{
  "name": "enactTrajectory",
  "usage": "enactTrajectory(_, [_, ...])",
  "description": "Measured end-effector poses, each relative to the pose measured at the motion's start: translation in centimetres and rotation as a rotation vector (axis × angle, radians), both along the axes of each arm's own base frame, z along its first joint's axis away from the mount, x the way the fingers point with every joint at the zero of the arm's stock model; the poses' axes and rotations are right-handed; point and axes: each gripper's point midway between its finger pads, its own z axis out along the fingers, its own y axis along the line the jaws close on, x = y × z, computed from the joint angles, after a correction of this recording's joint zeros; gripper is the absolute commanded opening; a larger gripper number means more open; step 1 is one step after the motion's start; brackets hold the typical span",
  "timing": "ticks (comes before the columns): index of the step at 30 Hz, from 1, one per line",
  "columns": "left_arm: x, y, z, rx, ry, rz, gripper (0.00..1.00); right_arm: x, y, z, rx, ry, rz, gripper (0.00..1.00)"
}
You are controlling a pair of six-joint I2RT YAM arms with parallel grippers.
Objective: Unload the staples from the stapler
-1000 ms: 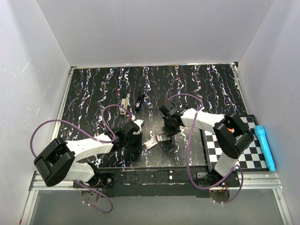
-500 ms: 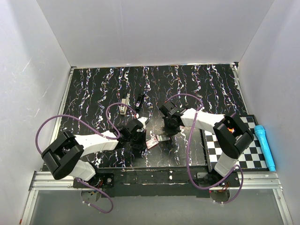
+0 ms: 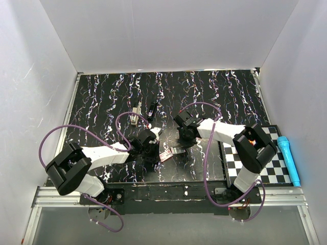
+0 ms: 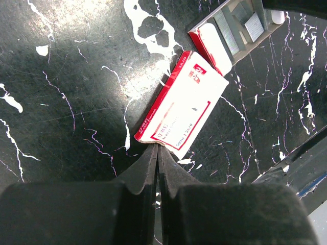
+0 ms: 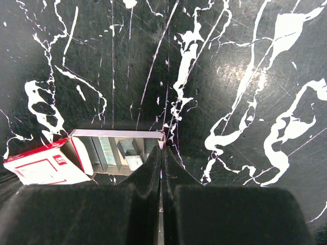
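Standing bolted at the near edge of the black, white-veined desk point(image 3: 97, 97) are two arms, each trailing a purple cable point(image 3: 56, 137). To the near right lies a checkered board point(image 3: 271, 166) with a blue cylindrical item point(image 3: 289, 160) along its outer side. Left gripper point(image 4: 157, 149): jaws clenched, tips touching the near edge of a red-and-white staple box point(image 4: 184, 112) lying flat; whether the card is nipped cannot be told. Just beyond the box lies its open grey tray point(image 4: 237, 25), holding grey staple strips point(image 5: 107, 148). Right gripper point(image 5: 162, 148): jaws clenched, tips at the tray's right-hand corner; grasp on its wall cannot be told. Farther back, well apart from both grippers, the stapler point(image 3: 134, 115) lies on the desk left of centre, untouched, silver-grey top over dark base. Just to its right lies a slim black tool point(image 3: 152, 111). White walls point(image 3: 168, 35) enclose the desk at the back and both sides.
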Motion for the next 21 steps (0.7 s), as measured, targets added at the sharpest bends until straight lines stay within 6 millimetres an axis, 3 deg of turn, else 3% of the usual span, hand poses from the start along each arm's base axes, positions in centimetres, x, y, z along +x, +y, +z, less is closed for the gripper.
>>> enactTrajectory(21, [0.0, -0.1, 0.0, -0.005, -0.001, -0.002, 0.00, -2.1, -0.9, 0.0, -0.034, 0.003, 0.033, 0.01])
